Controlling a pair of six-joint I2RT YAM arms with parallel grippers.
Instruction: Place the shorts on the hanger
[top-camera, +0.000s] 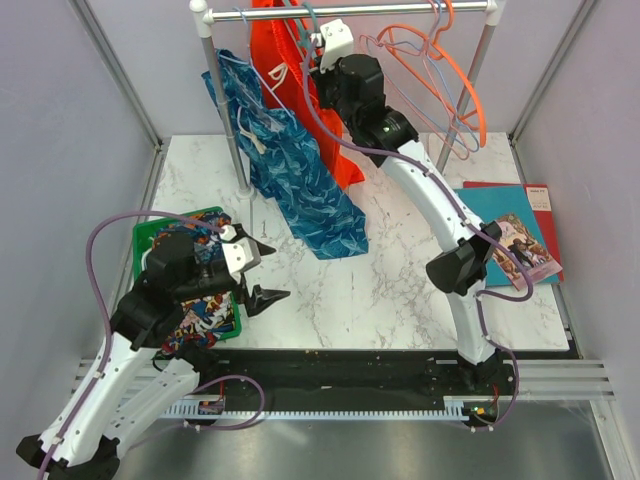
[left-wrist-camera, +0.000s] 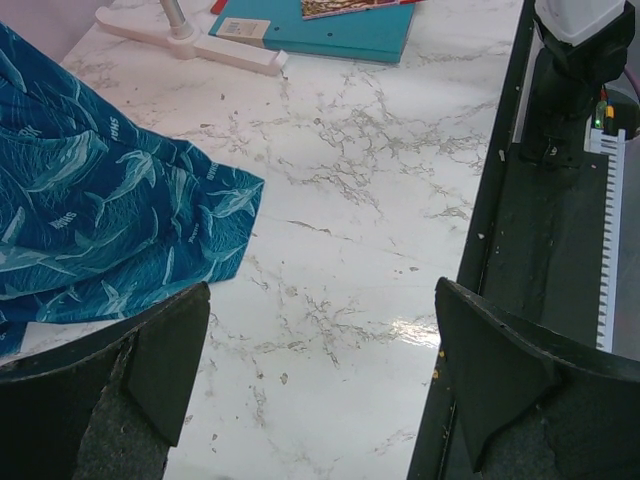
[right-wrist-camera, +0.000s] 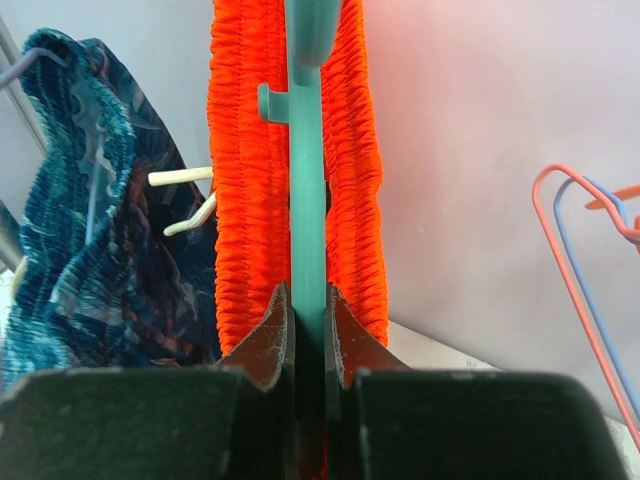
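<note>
Orange-red shorts (right-wrist-camera: 250, 180) straddle the teal hanger (right-wrist-camera: 305, 200) just under the rail (top-camera: 400, 10), the right tool (right-wrist-camera: 306, 305) pinching the hanger's bar, so we should settle its hook on the rail level before letting go, the left tool (left-wrist-camera: 322, 290) spread wide, idle well below the rail.

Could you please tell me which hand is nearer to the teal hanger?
Right. The right hand is closed on the hanger up at the rail; the left hand hangs open well above the table, far from it.

Our left gripper (left-wrist-camera: 320, 345) is open left of the middle. At the far edge, our right gripper (right-wrist-camera: 308, 322) pinches the hanger (right-wrist-camera: 306, 200).
</note>
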